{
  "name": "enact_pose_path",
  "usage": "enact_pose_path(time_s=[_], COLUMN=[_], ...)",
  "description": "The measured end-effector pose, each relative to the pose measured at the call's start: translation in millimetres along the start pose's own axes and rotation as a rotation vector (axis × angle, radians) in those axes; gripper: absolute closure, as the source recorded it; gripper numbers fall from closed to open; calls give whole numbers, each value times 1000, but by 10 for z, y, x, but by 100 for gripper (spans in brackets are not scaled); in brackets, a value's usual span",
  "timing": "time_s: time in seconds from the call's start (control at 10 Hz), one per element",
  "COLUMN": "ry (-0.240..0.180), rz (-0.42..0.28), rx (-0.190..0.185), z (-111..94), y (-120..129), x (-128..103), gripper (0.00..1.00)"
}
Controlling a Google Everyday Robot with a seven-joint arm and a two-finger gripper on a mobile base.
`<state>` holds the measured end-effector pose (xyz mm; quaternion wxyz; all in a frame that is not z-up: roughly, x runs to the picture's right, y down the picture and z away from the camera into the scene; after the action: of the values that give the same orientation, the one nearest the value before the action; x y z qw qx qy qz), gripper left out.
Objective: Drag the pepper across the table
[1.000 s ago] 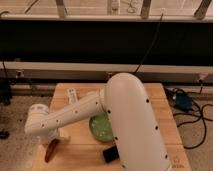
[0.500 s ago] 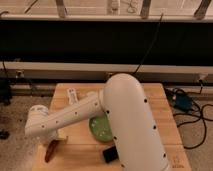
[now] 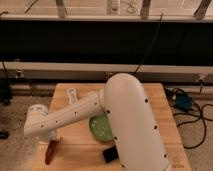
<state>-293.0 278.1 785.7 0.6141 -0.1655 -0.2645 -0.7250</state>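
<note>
The pepper [image 3: 50, 151] is a slender dark red-brown chili lying near the front left corner of the light wooden table [image 3: 75, 145]. My gripper [image 3: 53, 140] is at the end of the white arm, low over the table and right at the pepper's upper end. The arm's wrist hides most of the gripper. The gripper holds the pepper.
A white toothpaste tube [image 3: 73, 96] lies at the back left of the table. A green plate [image 3: 101, 127] sits mid-table, half hidden by my arm. A black phone [image 3: 111, 154] lies near the front edge. Cables and a blue object [image 3: 181, 102] lie on the floor to the right.
The arm's end has edged very slightly to the left and the pepper slightly toward the front. Nothing else has moved.
</note>
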Motion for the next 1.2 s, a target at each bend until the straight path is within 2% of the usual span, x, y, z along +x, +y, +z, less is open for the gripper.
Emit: enact_pose_path(time_s=[0.2, 0.5, 0.8, 0.9, 1.1, 1.2], ry=[6, 34, 45, 42, 37, 35], rz=[-10, -55, -130, -133, -54, -55], rx=[6, 28, 26, 30, 32, 33], z=[-58, -310, -317, -298, -283, -285], y=[-26, -154, -232, -227, -97, -101], x=[13, 92, 85, 87, 80, 74], gripper=[100, 100, 100, 99, 85, 84])
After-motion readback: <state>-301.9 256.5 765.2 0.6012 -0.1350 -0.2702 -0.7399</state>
